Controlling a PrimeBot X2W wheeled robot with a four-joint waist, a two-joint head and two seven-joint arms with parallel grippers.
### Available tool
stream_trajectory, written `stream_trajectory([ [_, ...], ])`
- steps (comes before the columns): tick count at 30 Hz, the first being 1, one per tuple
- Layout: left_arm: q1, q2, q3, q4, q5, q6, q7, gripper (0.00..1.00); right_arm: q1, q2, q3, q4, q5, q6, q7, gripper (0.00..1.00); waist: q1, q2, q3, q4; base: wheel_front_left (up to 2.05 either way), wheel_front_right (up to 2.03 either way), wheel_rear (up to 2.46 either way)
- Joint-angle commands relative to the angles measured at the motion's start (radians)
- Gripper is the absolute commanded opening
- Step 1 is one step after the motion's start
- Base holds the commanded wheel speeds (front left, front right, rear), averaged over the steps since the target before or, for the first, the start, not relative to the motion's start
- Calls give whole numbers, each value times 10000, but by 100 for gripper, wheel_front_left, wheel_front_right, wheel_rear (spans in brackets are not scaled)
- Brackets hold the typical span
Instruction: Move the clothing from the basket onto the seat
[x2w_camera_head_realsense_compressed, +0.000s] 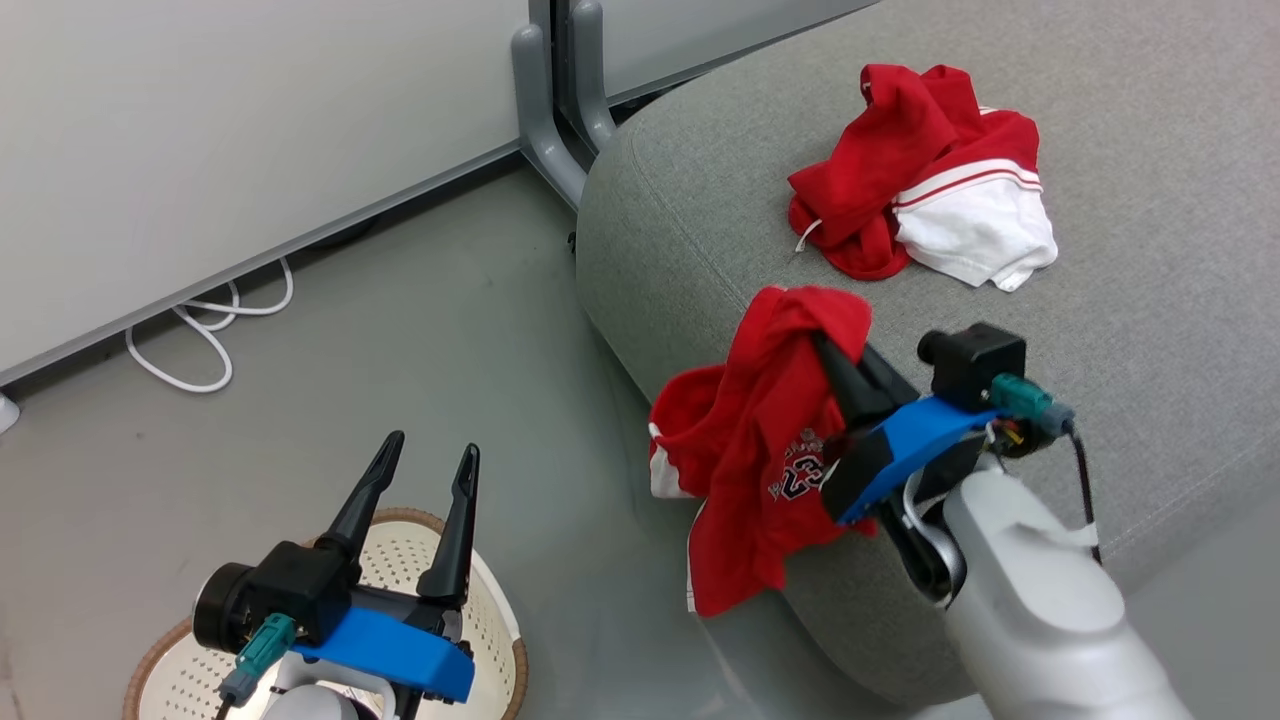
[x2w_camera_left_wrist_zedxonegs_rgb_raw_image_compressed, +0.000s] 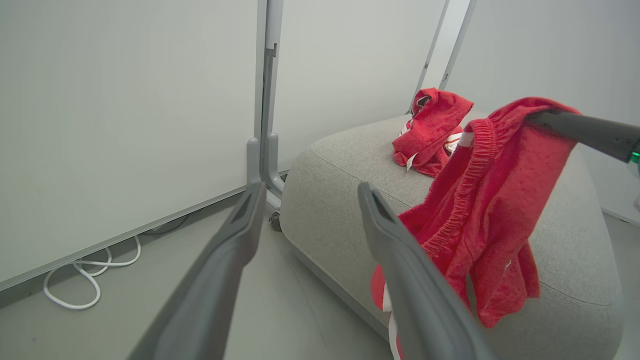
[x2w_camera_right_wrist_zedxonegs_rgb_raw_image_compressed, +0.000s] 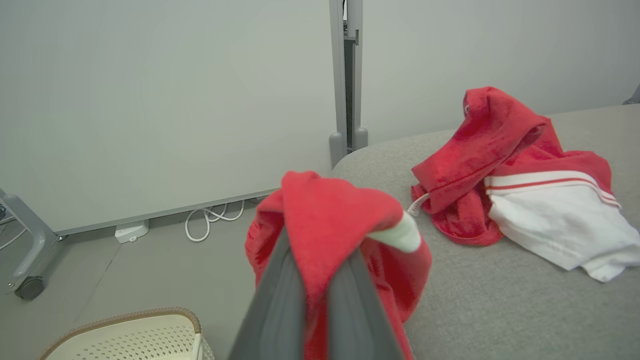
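Where the right gripper (x2w_camera_head_realsense_compressed: 825, 345) meets the cloth, its two dark fingers are pressed together, with a fold of the held garment (x2w_camera_head_realsense_compressed: 770, 420) pinched between them. In the right wrist view the red fabric drapes over both fingertips. The held garment hangs down from this grip toward 7 o'clock in the head view, and a dark number logo (x2w_camera_head_realsense_compressed: 800, 470) shows on its lower half beside a white panel. It hangs against the rounded corner of the seat (x2w_camera_head_realsense_compressed: 1150, 300). Contact between its lower hem and the grey upholstery cannot be confirmed. The second garment (x2w_camera_head_realsense_compressed: 920, 170) lies at 1 o'clock from the right gripper. It is a crumpled red heap with a white, stripe-trimmed panel, resting fully on the seat top and close to the held garment. The left gripper (x2w_camera_head_realsense_compressed: 432, 445) is at 7 o'clock in the head view, with its fingers spread wide and nothing between them. Directly below it stands the basket (x2w_camera_head_realsense_compressed: 490, 620) on the grey floor (x2w_camera_head_realsense_compressed: 420, 330), its perforated cream wall and brown rim partly hidden by the gripper body. A white cable (x2w_camera_head_realsense_compressed: 200, 340) lies coiled on the floor at 10 o'clock, against the base of a pale wall panel (x2w_camera_head_realsense_compressed: 250, 120).
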Motion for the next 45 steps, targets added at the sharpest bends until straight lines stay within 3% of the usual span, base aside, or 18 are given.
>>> stream_trajectory([
  [1,-158,82,-39,-84,66,-27,-44,100,-456,-3,-313,-67,-232,1,7,0,0,0,206,-16,0,0,0],
  [7,-433,278,-58,-366,195,-27,-44,100,-1653,-348,-1626,-438,-801,1,300,0,0,0,979,15,0,0,0],
  [15,-1326,966,-263,-846,351,-27,-44,100,-3878,-1229,-4750,-1285,-1177,1,1345,0,0,0,2804,305,0,0,0],
  [24,-3014,1673,-949,-1414,473,-27,89,100,-5639,-2612,-7659,-2037,-1878,1,2096,0,0,0,5142,1248,0,0,0],
  [28,-3449,1864,-1067,-1739,559,-27,239,100,-5296,-2731,-8077,-1784,-2109,1,1841,0,0,0,5832,1600,0,0,0],
  [33,-3662,2071,-1003,-2086,636,52,375,100,-4900,-2384,-8271,-916,-2233,1,1223,0,0,0,6358,1767,0,0,0],
  [41,-3695,2014,-1121,-2101,609,130,406,100,-4747,-2141,-8088,569,-2442,1,432,0,0,0,6378,1814,0,0,0],
  [42,-3686,1998,-1143,-2061,590,133,391,100,-4737,-2151,-8036,705,-2471,1,373,9,0,0,6334,1818,0,0,0],
  [44,-3665,1976,-1157,-1999,535,135,351,100,-4770,-2171,-7954,912,-2514,1,262,41,0,0,6240,1816,0,0,0],
  [45,-3652,1981,-1162,-1963,517,137,331,100,-4794,-2204,-7928,996,-2545,1,236,71,0,0,6189,1818,0,0,0],
])
